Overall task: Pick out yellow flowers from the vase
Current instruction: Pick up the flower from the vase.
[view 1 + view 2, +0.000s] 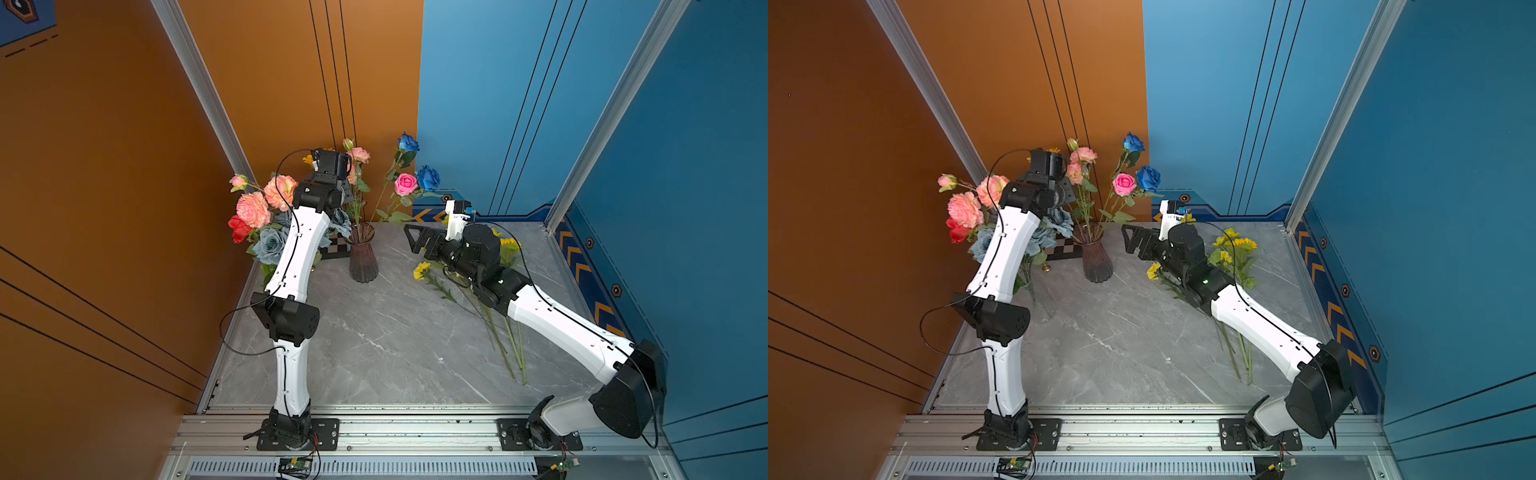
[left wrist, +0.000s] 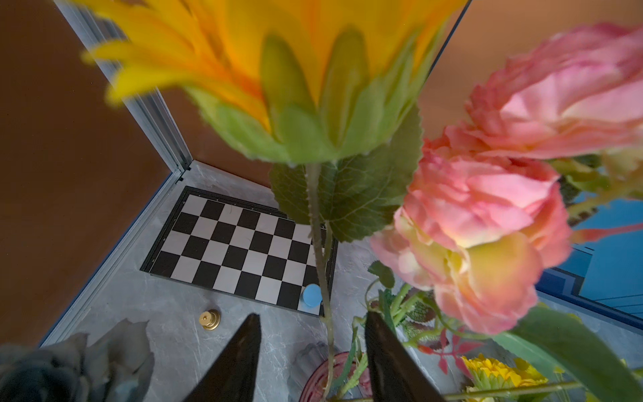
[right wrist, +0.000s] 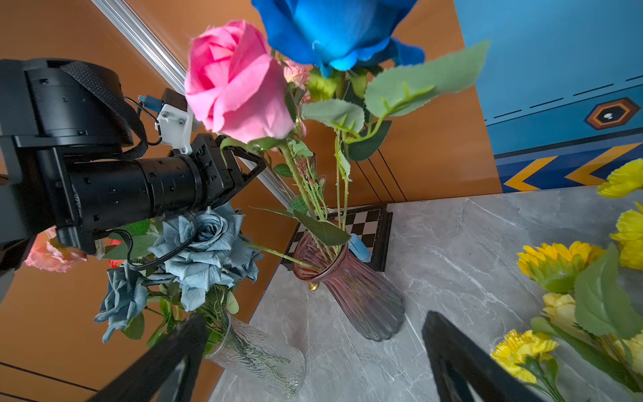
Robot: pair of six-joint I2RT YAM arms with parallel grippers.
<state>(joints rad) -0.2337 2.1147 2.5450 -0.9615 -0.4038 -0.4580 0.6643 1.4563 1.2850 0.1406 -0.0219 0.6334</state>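
Observation:
A ribbed purple vase [image 1: 363, 253] [image 1: 1096, 259] [image 3: 348, 289] stands at the back of the table with pink, blue and peach blooms in it. One yellow flower [image 2: 278, 69] rises from it; only a bit of this bloom [image 1: 308, 159] shows behind my left wrist in a top view. Its green stem [image 2: 322, 271] runs between the fingers of my left gripper [image 2: 311, 316], whose jaws stand apart on either side of it without touching. Several yellow flowers [image 1: 509, 245] [image 1: 1233, 241] [image 3: 556, 261] lie on the table at the right. My right gripper [image 1: 411, 239] [image 3: 315, 315] hovers open and empty beside the vase.
A clear glass vase [image 3: 257, 355] with grey-blue roses [image 1: 270, 245] and peach peonies [image 1: 253, 208] stands at the left wall under my left arm. A chessboard [image 2: 236, 250] lies in the back corner, with a blue piece [image 2: 310, 296] on it and a gold piece [image 2: 209, 319] nearby.

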